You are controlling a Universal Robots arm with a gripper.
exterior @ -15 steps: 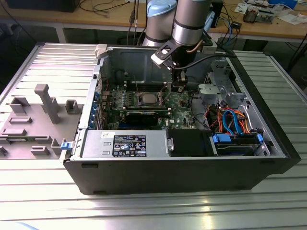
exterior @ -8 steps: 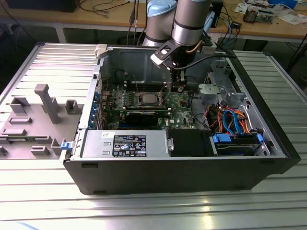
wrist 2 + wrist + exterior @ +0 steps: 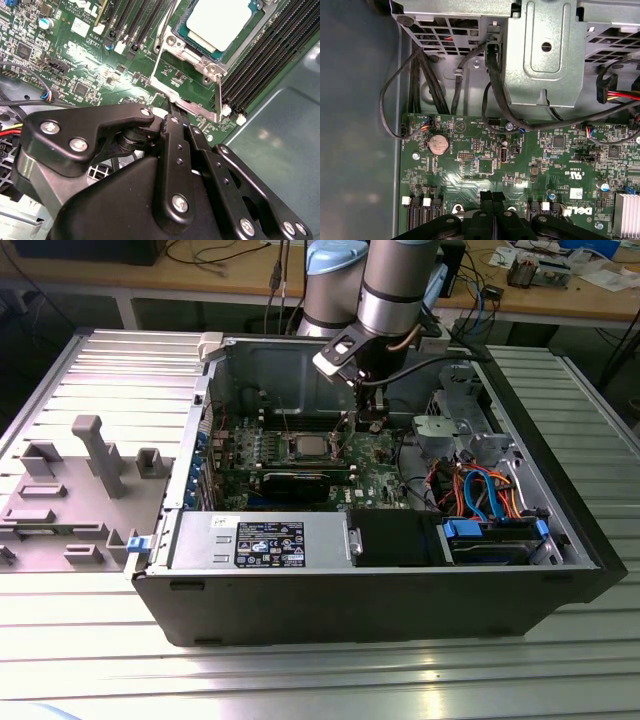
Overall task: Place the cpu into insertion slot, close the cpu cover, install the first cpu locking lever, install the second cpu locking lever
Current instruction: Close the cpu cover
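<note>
While the claw hangs near, the cpu lies socketed.

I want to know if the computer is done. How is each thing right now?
cpu: sitting in the insertion slot, silver top up.
insertion slot: filled by the cpu.
cpu cover: looks raised open beside the cpu.
locking lever: thin wire beside the slot; hooked or not, cannot tell.
tool: shut, tips near that lever.
computer case: open, lying on its side.
</note>
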